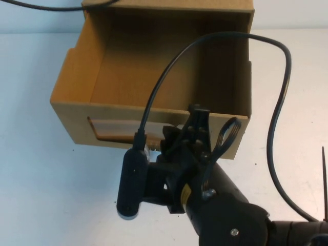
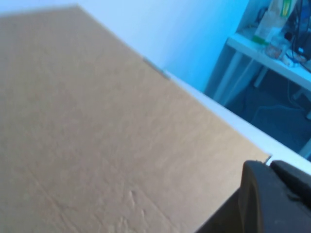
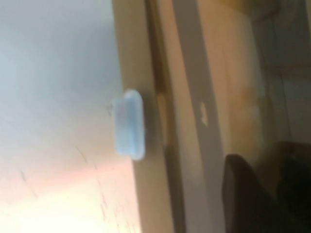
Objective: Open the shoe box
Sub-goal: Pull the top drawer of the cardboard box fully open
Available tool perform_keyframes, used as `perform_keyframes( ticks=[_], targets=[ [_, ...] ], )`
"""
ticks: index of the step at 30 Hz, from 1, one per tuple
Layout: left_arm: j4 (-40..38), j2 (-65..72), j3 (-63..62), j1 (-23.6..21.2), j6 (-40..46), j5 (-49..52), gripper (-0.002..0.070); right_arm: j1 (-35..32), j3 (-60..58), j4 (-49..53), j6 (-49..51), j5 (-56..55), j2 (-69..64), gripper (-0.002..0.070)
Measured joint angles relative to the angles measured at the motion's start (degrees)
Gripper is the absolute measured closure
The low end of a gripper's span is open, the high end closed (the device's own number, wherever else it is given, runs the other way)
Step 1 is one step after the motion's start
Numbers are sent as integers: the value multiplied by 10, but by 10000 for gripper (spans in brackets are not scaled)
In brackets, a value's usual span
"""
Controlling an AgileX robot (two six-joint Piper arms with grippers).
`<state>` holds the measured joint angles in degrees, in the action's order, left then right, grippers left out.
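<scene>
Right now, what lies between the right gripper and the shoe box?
Nothing visible: high view shows the right gripper at the front wall of the shoe box. The left gripper is beside cardboard, left wrist view.

From where I sit this looks like a robotics lab, not a home. A plain white bench (image 1: 36,184) carries a black robot arm (image 1: 230,215) trailing a loose black cable (image 1: 279,128). Beyond the bench edge, the left wrist view shows a white side table (image 2: 257,51) crowded with what may be bottles (image 2: 272,22), all blurred, above a dark blue floor (image 2: 272,121).
</scene>
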<state>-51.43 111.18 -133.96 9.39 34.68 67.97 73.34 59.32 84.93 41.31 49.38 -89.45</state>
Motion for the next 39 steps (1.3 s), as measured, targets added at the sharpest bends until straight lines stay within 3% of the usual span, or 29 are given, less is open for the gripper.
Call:
perform_keyframes(
  ticks=[10, 21, 30, 39],
  targets=[
    [6, -68, 0, -32, -3, 19, 680, -3, -43, 3, -5, 2, 56, 557],
    [23, -145, 0, -32, -9, 44, 680, -3, -58, -71, -5, -155, 207, 557],
    [127, -296, 51, -32, -49, 48, 680, -3, -58, -113, -5, -204, 345, 584],
    [288, -581, 311, -32, -54, 45, 680, -3, -58, -110, -5, -137, 429, 680]
  ],
)
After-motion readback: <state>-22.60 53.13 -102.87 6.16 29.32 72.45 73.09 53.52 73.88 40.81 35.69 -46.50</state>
